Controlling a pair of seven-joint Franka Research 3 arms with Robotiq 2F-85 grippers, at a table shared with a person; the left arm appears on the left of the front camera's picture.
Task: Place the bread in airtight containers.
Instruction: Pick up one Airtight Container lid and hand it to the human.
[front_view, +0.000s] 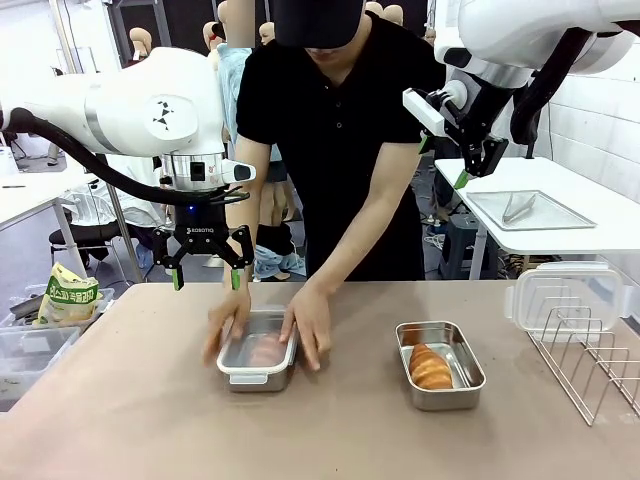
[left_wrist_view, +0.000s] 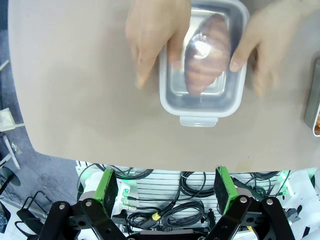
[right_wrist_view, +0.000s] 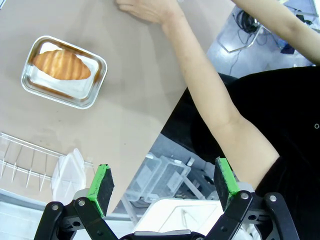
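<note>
A steel container (front_view: 258, 362) with a clear lid on it sits mid-table, a bread roll (left_wrist_view: 204, 55) visible through the lid. The person's hands (front_view: 310, 325) press on both sides of that lid. To its right an uncovered steel container (front_view: 440, 365) holds another golden bread roll (front_view: 430, 368), also seen in the right wrist view as the roll (right_wrist_view: 61, 65) in its pan (right_wrist_view: 95, 85). My left gripper (front_view: 207, 275) hangs open above the table left of centre, empty. My right gripper (front_view: 470, 165) is raised high at the right, open and empty.
A spare clear lid (front_view: 565, 295) leans against a wire rack (front_view: 590, 360) at the table's right. A flat steel tray with tongs (front_view: 528, 209) lies on a white side table behind. Plastic bins and a bag (front_view: 65, 295) stand at the left edge.
</note>
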